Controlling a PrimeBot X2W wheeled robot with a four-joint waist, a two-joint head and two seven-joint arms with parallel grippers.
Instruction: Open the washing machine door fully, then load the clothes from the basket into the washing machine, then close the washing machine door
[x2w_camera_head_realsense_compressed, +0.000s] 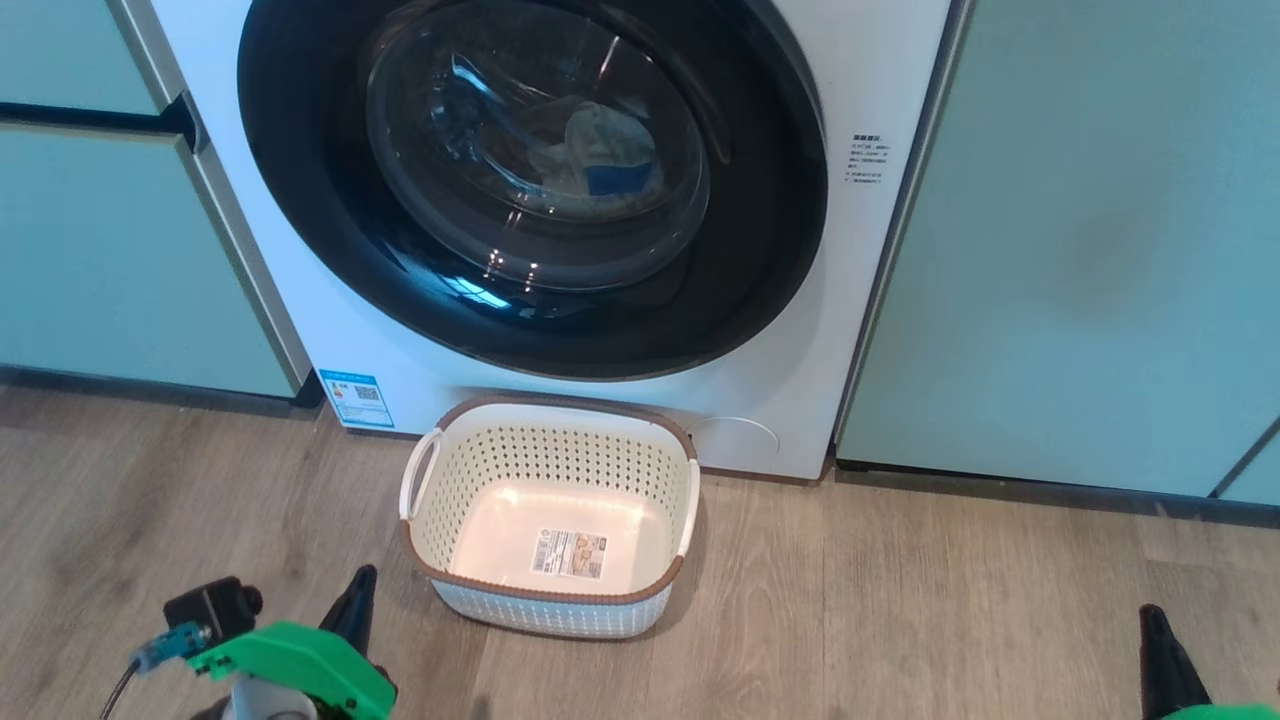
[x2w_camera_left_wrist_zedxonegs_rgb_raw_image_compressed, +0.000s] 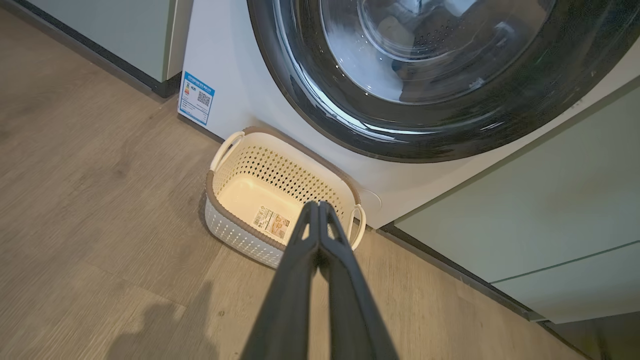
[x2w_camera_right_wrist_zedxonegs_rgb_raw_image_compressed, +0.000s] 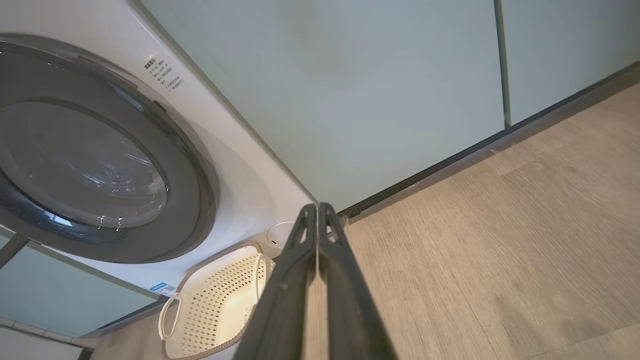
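The white washing machine (x2w_camera_head_realsense_compressed: 880, 300) stands between pale green cabinets, its round black-rimmed door (x2w_camera_head_realsense_compressed: 530, 180) flush against the front. Behind the glass lie the cream and blue clothes (x2w_camera_head_realsense_compressed: 605, 160). On the floor just in front sits the cream basket (x2w_camera_head_realsense_compressed: 550, 515) with nothing in it but a label sticker. My left gripper (x2w_camera_head_realsense_compressed: 355, 590) hovers low at the lower left, shut, a little left of the basket. My right gripper (x2w_camera_head_realsense_compressed: 1155, 625) is at the lower right, shut, well clear of the basket. The door (x2w_camera_left_wrist_zedxonegs_rgb_raw_image_compressed: 425, 75) and basket (x2w_camera_left_wrist_zedxonegs_rgb_raw_image_compressed: 270, 200) lie ahead of my left gripper (x2w_camera_left_wrist_zedxonegs_rgb_raw_image_compressed: 318, 205).
Pale green cabinet doors (x2w_camera_head_realsense_compressed: 1080, 240) flank the washer on both sides, with a dark plinth along the wooden floor (x2w_camera_head_realsense_compressed: 950, 600). A blue label sticker (x2w_camera_head_realsense_compressed: 355, 398) is on the washer's lower left corner. Open floor lies to the right of the basket.
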